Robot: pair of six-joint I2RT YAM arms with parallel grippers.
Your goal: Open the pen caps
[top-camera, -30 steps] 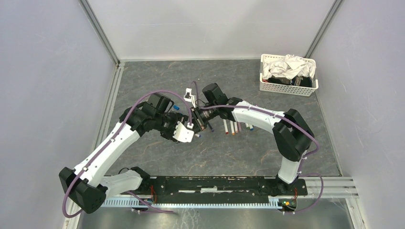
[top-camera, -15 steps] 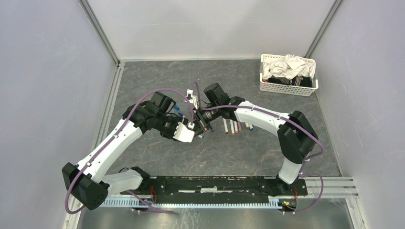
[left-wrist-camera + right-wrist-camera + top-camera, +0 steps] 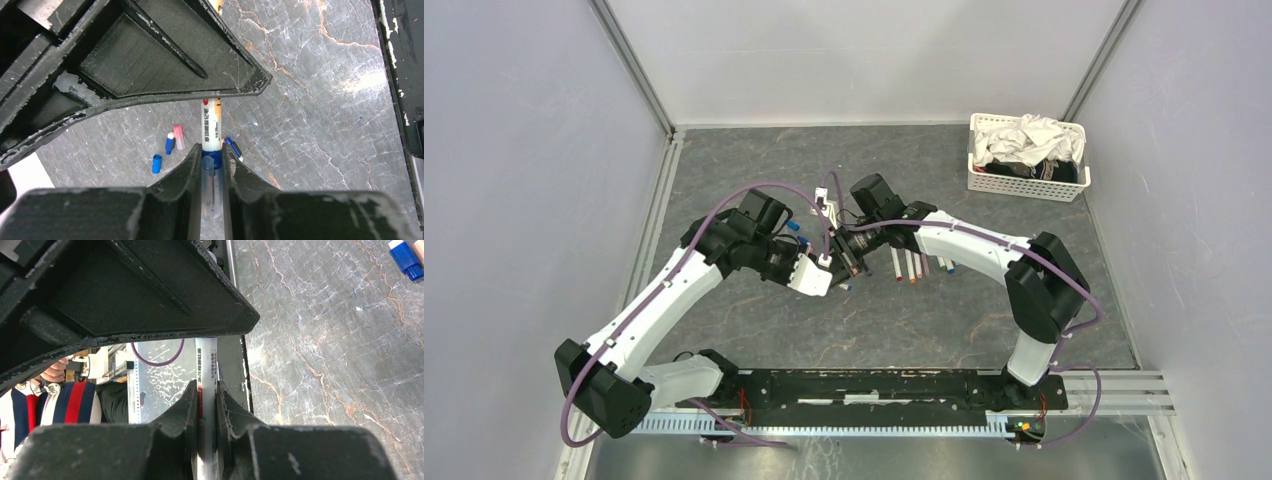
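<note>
Left gripper (image 3: 211,151) is closing in since a second ago: its jaws were standing spread, and now they are pressing on the blue cap (image 3: 211,159) of a pen (image 3: 211,122) from both sides. The left arm is also edging slightly toward the table's (image 3: 724,170) middle over that second, and the right arm's elbow is drifting a bit outward.

Right gripper (image 3: 206,390) is pinching the same pen by its white barrel (image 3: 206,367), fingers (image 3: 186,407) sitting tight on either side. The two grippers are meeting tip to tip over the middle of the table, with the pen hanging in the air between them, cap end in the left gripper and barrel in the right. The cap is sitting on the barrel end, with no gap showing between them.

Below the held pen, in the left wrist view, small pieces are lying loose on the table: a loose blue cap (image 3: 157,163), a blue-and-white piece (image 3: 170,142) touching a pink piece (image 3: 178,137), and a blue-tipped pen (image 3: 232,148) just beside the left fingers. Whether these short pieces are all caps is hard to tell.

In the top view a row of pens (image 3: 911,265) is lying side by side just right of the grippers. A basket (image 3: 1024,188) with cloth (image 3: 1029,140) is sitting in the far right corner, well apart.
</note>
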